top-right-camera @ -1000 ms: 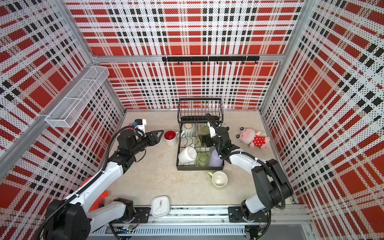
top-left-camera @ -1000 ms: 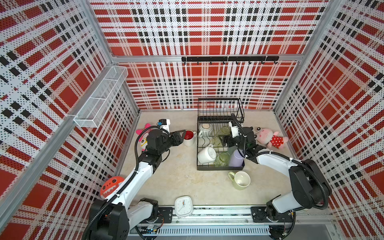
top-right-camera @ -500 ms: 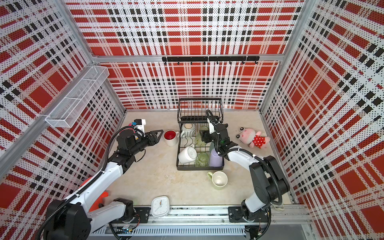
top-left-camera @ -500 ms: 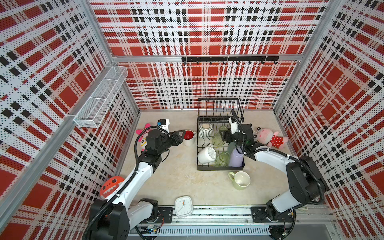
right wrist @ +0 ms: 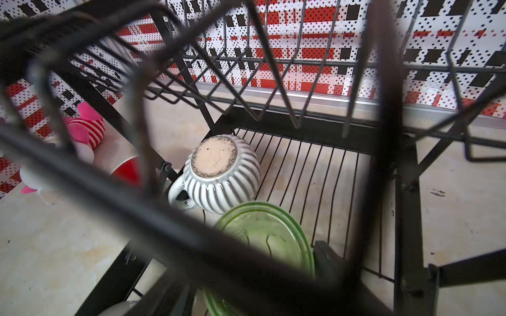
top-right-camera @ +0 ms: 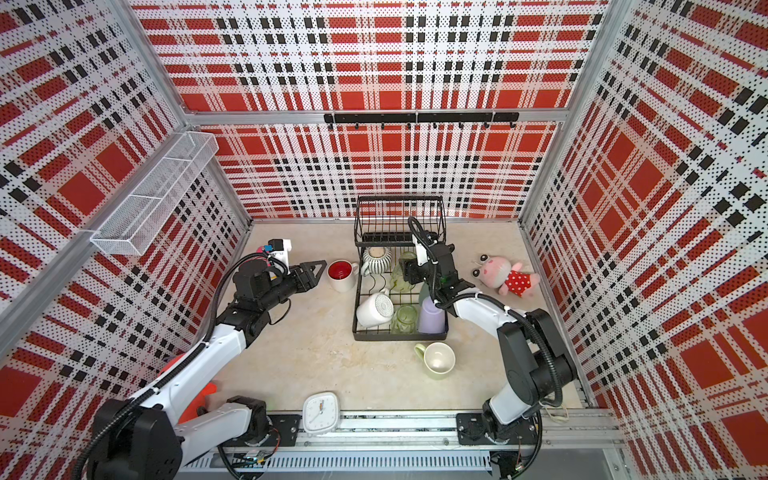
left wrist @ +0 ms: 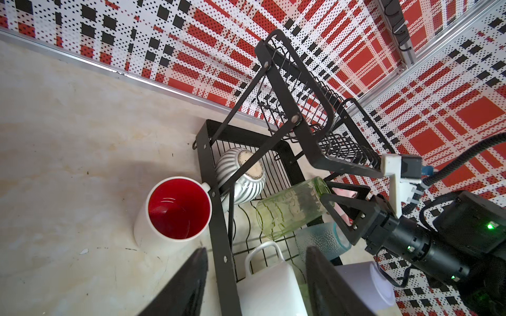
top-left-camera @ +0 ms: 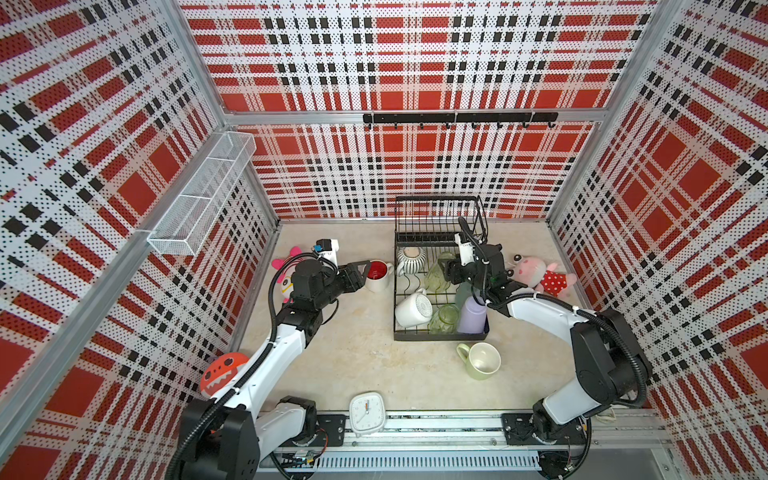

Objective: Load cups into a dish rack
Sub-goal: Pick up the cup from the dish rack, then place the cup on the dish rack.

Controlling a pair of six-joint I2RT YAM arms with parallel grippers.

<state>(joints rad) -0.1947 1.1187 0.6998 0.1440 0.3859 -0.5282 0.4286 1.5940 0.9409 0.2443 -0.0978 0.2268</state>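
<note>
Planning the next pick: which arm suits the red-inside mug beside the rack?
Left: left gripper open beside the red-inside mug; right gripper is closing on a green glass in the dish rack.

The dish rack [top-left-camera: 424,240] stands on the counter [top-left-camera: 357,357] by the back wall [top-left-camera: 415,174]. In its lower tier an upturned mug [top-left-camera: 410,258] sits back left, with a tilted glass [top-left-camera: 436,274] to its right. Along the front, left to right, are a tipped mug [top-left-camera: 413,307], a second glass [top-left-camera: 444,319] and a tumbler [top-left-camera: 471,316]. A standing mug [top-left-camera: 377,275] is just left of the rack. The last mug [top-left-camera: 482,360] sits in front of its right corner.
</note>
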